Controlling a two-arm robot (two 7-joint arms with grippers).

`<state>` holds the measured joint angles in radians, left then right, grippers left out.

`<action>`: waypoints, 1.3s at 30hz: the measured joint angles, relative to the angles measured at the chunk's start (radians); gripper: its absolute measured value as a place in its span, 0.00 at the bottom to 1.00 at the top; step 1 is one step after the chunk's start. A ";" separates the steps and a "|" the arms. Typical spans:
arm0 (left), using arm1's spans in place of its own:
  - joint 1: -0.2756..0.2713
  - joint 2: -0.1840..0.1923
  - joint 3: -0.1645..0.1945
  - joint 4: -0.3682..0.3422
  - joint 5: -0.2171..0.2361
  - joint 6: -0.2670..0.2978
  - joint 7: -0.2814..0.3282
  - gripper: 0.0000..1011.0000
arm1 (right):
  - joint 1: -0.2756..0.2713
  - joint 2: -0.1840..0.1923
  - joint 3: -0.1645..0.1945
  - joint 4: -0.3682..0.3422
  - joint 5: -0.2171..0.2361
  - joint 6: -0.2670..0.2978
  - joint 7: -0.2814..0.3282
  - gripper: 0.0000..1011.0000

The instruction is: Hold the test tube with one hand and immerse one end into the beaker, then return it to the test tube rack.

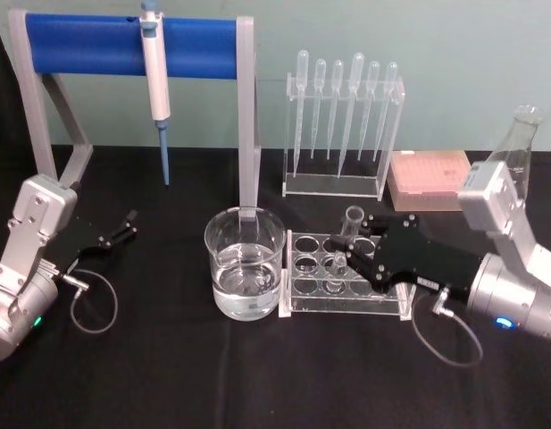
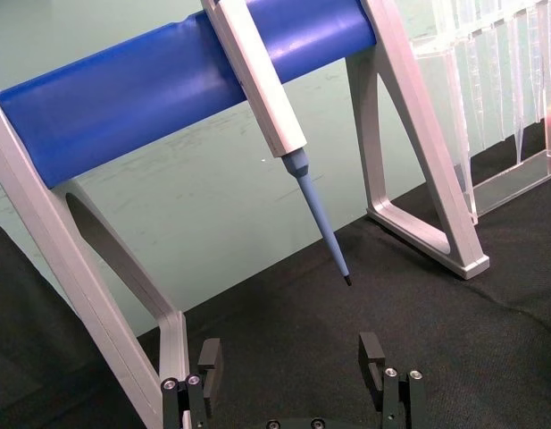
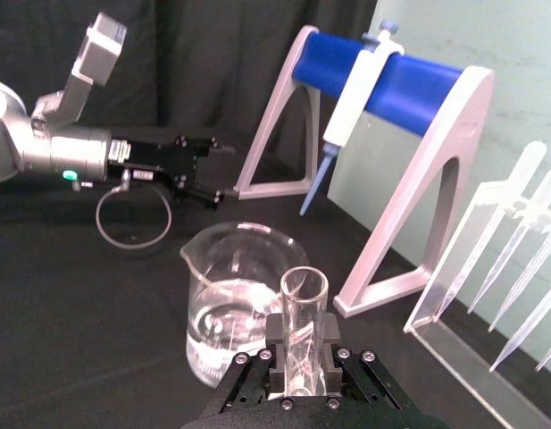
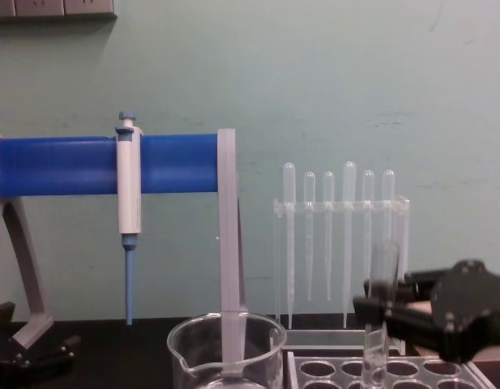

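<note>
- Black cloth on the table (image 1: 257, 375); all glassware stands on it.
- Right gripper (image 1: 351, 246) reaches in from the right over the test tube rack (image 1: 346, 306). Its fingers (image 3: 275, 335) are clamped on either side of the test tube (image 1: 353, 218), gripping below the open rim.
- Test tube: clear glass, empty as far as visible, and leaning slightly off upright. The rim stands above the gripper. The lower end runs down into a hole near the middle of the rack; cannot tell whether it rests on the rack floor.
- Beaker (image 1: 223, 259) stands just left of the rack and close beside it, partly filled with clear liquid. The tube is apart from it.
- Left gripper (image 1: 128, 225) sits low at the left of the table, well apart from beaker and rack. Its fingers (image 2: 208, 357) are spread wide with nothing between them.
- Farther back on the left, a grey stand with a blue bar (image 1: 87, 43) carries a white pipettor (image 1: 155, 71), which hangs with its blue tip down.
- Back centre: clear holder with six pipettes (image 1: 342, 98), bulbs up.
- Back right: pink box (image 1: 429, 177), with a glass flask (image 1: 518, 143) beyond it.
</note>
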<state>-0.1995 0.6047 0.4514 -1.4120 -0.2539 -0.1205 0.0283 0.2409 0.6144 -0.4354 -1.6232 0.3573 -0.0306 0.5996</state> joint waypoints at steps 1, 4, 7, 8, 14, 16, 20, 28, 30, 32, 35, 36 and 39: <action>0.000 0.000 0.000 0.000 0.000 0.000 0.000 0.99 | 0.004 0.002 0.003 -0.004 0.005 0.006 0.003 0.22; 0.000 0.000 0.000 0.000 0.000 0.000 0.000 0.99 | 0.020 0.011 0.012 -0.027 0.024 0.038 0.012 0.22; 0.000 0.000 0.000 0.000 0.000 0.000 0.000 0.99 | 0.037 0.025 0.023 -0.058 0.055 0.085 0.020 0.22; 0.000 0.000 0.000 0.000 0.000 0.000 0.000 0.99 | 0.041 0.029 0.025 -0.065 0.063 0.097 0.022 0.22; 0.000 0.000 0.000 0.000 0.000 0.000 0.000 0.99 | 0.070 0.058 0.039 -0.115 0.138 0.179 0.046 0.22; 0.000 0.000 0.000 0.000 0.000 0.000 0.000 0.99 | 0.074 0.065 0.043 -0.126 0.153 0.194 0.048 0.22; 0.000 0.000 0.000 0.000 0.000 0.000 0.000 0.99 | 0.084 0.088 0.054 -0.161 0.189 0.228 0.048 0.22; 0.000 0.000 0.000 0.000 0.000 0.000 0.000 0.99 | 0.103 0.126 0.074 -0.215 0.235 0.260 0.040 0.22; 0.000 0.000 0.000 0.000 0.000 0.000 0.000 0.99 | 0.107 0.132 0.075 -0.223 0.241 0.262 0.037 0.22; 0.000 0.000 0.000 0.000 0.000 0.000 0.000 0.99 | 0.110 0.139 0.076 -0.232 0.247 0.265 0.031 0.22; 0.000 0.000 0.000 0.000 0.000 0.000 0.000 0.99 | 0.115 0.149 0.076 -0.243 0.254 0.266 0.024 0.22; 0.000 0.000 0.000 0.000 0.000 0.000 0.000 0.99 | 0.117 0.152 0.074 -0.244 0.255 0.266 0.023 0.22; 0.000 0.000 0.000 0.000 0.000 0.000 0.000 0.99 | 0.120 0.156 0.071 -0.246 0.257 0.266 0.022 0.22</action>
<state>-0.1995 0.6047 0.4514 -1.4120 -0.2539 -0.1205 0.0283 0.3612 0.7707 -0.3643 -1.8695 0.6145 0.2351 0.6219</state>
